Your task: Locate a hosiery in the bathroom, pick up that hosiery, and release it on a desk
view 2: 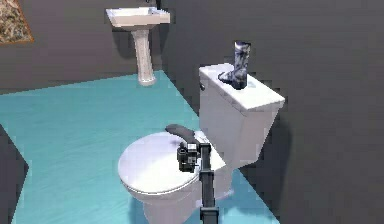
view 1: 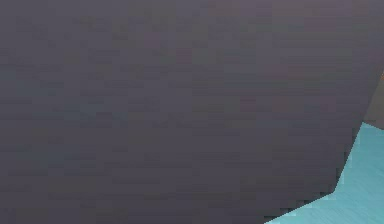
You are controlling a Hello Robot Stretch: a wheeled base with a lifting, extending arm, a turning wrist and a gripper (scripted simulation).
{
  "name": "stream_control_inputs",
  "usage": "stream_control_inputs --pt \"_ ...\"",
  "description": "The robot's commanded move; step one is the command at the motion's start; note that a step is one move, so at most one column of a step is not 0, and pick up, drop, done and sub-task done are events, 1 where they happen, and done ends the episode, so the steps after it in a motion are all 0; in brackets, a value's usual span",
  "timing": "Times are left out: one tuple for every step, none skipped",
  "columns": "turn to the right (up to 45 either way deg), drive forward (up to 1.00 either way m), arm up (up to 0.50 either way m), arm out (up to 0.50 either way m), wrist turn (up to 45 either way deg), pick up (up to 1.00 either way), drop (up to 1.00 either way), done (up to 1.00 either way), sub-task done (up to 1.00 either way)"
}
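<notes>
End effector (view 2: pixel 187 157) low against the lid of the white ceramic toilet (view 2: pixel 245 115); cannot tell whether grasping anything.

Grey patterned sock-shaped hosiery (view 2: pixel 240 63) upright on top of the toilet's tank, higher than the end effector. Best to raise the arm to tank-top height first, then reach in gently to avoid toppling it. Counted: one hosiery, one toilet, one white pedestal sink (view 2: pixel 141 30) beyond the toilet.

hosiery (view 2: pixel 240 64) on toilet tank (view 2: pixel 245 115), sink (view 2: pixel 140 25) beyond, leftward
</notes>
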Motion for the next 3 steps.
stream_control_inputs --pt "0.0 0.00 0.40 0.00 0.0 0.00 0.00 0.00 0.00" --pt "0.0 0.00 0.00 0.00 -45.0 0.00 0.00 0.00 0.00" --pt "0.0 0.00 0.00 0.00 -45.0 0.00 0.00 0.00 0.00"
